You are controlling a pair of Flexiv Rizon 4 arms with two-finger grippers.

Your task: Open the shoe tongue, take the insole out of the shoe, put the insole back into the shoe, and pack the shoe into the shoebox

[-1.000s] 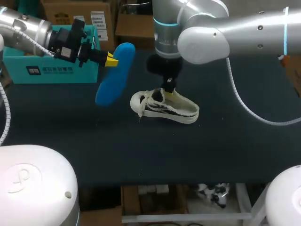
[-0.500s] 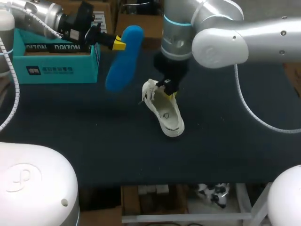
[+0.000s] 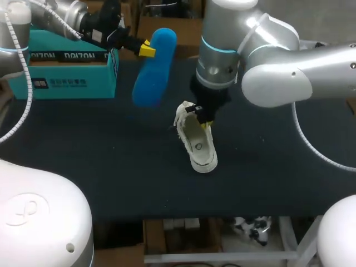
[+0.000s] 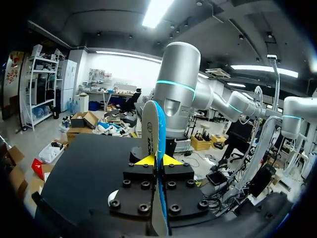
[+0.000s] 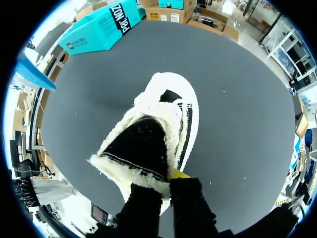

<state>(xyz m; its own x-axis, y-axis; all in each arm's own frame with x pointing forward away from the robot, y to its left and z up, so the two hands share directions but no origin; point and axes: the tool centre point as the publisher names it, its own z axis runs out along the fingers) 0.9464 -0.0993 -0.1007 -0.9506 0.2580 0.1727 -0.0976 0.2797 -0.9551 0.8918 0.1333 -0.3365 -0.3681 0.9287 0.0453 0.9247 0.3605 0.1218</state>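
R gripper [image 5: 166, 181] pinches shoe's side rim (wrist-only); L gripper [image 4: 157, 159] clamps insole [image 4: 150, 129].

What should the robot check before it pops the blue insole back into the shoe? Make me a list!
1. The left gripper has a firm hold on the insole: ok, both fingers clamp it.
2. The right gripper holds the tongue pulled back: not ok, it holds the shoe's side rim.
3. The mouth of the shoe is open and nothing is in it: ok, as far as the head view shows.
4. The insole is lined up over the shoe: not ok, it hangs in the air off to one side.
5. The shoe sits flat on the table: cannot tell.
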